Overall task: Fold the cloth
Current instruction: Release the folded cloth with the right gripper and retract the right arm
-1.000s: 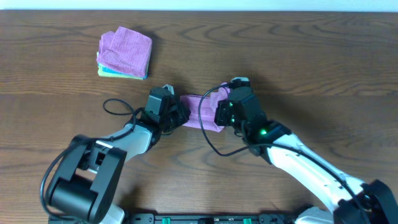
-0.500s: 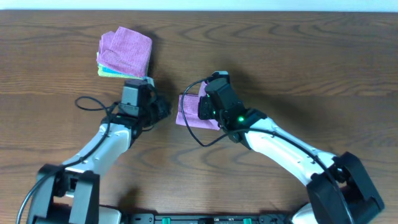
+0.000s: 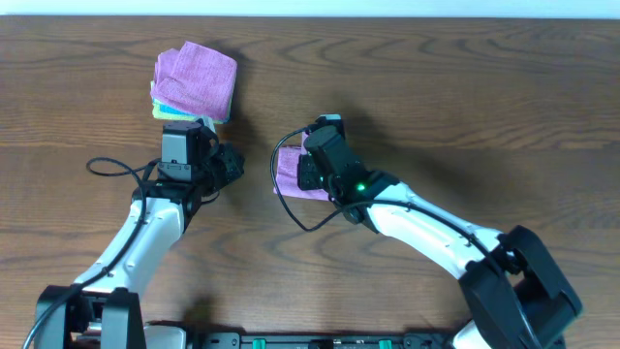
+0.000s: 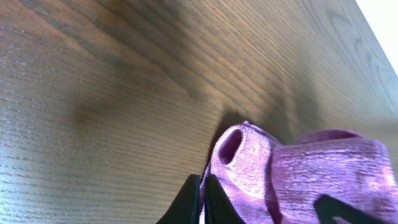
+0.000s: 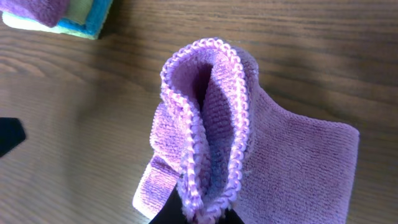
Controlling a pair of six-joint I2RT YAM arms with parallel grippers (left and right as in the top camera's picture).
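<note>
A purple cloth (image 3: 288,173) lies bunched on the wooden table at the centre. My right gripper (image 3: 304,171) is shut on it. In the right wrist view, the cloth's looped, stitched edge (image 5: 205,118) is pinched between the fingers (image 5: 202,214), and the rest of the cloth rests on the wood. My left gripper (image 3: 232,163) is shut and empty, a short way left of the cloth. In the left wrist view its fingertips (image 4: 201,190) are pressed together, with the cloth (image 4: 311,174) just beyond them.
A stack of folded cloths (image 3: 194,82), purple on top with blue and green below, sits at the back left, and also shows in the right wrist view (image 5: 56,15). Black cables trail beside both arms. Bare wood surrounds the cloth.
My left gripper has let go of the cloth and drawn back to the left. My right gripper has drawn the cloth's held edge leftward over the rest.
</note>
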